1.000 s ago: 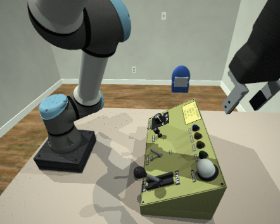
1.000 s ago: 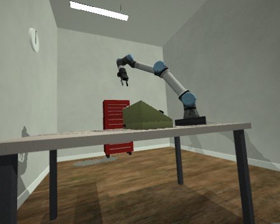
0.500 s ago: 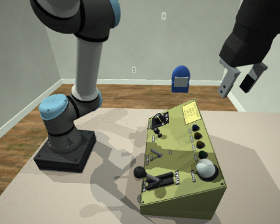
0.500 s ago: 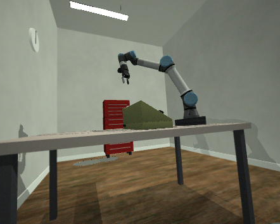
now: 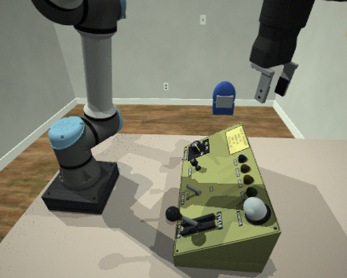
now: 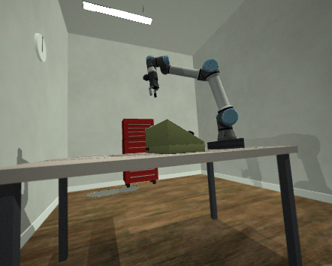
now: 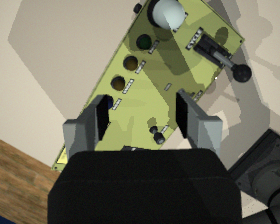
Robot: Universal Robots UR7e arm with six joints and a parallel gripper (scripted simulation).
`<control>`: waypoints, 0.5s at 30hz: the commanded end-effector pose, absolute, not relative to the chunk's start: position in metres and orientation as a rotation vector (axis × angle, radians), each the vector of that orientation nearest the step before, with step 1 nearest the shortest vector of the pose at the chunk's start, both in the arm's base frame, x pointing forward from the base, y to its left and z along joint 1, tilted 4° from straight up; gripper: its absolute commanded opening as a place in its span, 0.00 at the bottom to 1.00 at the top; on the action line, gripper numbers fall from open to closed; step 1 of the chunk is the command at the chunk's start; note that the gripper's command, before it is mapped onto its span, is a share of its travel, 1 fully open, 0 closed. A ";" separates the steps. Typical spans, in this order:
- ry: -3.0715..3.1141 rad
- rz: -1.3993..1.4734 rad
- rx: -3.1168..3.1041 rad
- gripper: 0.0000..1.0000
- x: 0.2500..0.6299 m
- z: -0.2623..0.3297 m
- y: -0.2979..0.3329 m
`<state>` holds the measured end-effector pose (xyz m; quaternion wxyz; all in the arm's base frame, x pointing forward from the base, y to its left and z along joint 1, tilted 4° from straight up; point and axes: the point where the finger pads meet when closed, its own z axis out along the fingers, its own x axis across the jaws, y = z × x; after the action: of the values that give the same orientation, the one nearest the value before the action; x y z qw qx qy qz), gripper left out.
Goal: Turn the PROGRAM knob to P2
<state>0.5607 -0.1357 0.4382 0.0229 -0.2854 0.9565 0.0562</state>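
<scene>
We see the gripper (image 5: 272,87) at the upper right of the top view, fingers spread wide with nothing between them, hanging high above the console (image 5: 224,220). In the wrist view its two fingers frame the console's sloped face from above. The PROGRAM knob (image 5: 195,148) sits at the panel's far left corner, near the centre of the top view, well apart from the gripper. The olive console stands on the table (image 5: 86,243), lower right of centre.

Olive-green console (image 5: 224,220), yellow label (image 5: 237,141), white dome (image 5: 254,209), perhaps amber lamps (image 7: 125,72).
</scene>
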 end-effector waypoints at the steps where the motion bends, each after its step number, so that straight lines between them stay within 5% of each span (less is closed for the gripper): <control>1: 2.925 0.097 -0.969 1.00 0.553 0.436 -0.111; 15: 2.730 -0.198 -1.272 1.00 0.506 0.409 -0.017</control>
<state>0.5256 -0.0475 0.4198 0.0481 -0.3860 0.9207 -0.0321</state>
